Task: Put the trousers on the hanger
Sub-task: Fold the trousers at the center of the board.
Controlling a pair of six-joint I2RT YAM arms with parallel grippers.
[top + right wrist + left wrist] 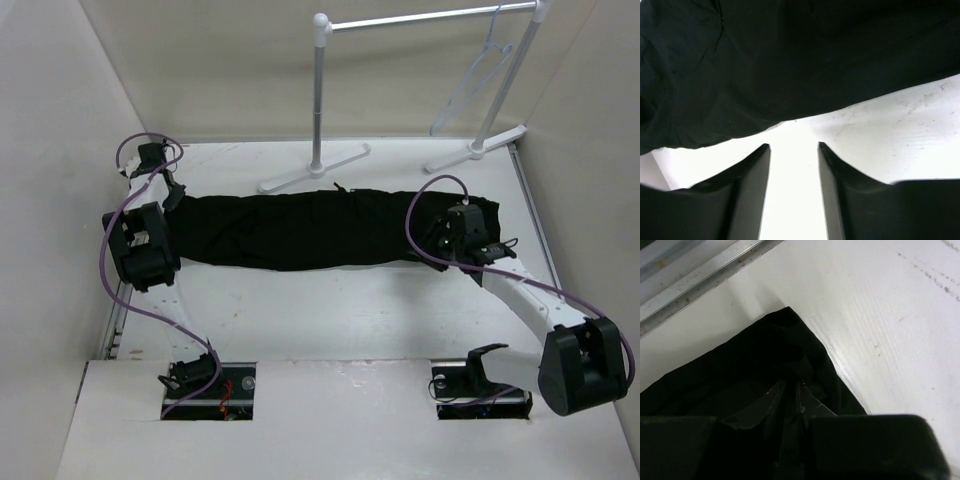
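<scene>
The black trousers (310, 228) lie stretched left to right across the far half of the table. My left gripper (172, 196) is at their left end. In the left wrist view its fingers (774, 392) are closed on a fold of the black cloth (755, 355) near its corner. My right gripper (446, 247) is at the trousers' right end. In the right wrist view it (793, 146) is open and empty over bare table, with the cloth's edge (790, 75) just beyond the tips. The pale thin hanger (478, 70) hangs from the rail at the far right.
A white tubular rail stand (320, 90) with two flat feet (312, 170) stands behind the trousers. White walls close in the left, back and right. A metal rail (695, 270) runs along the table's left edge.
</scene>
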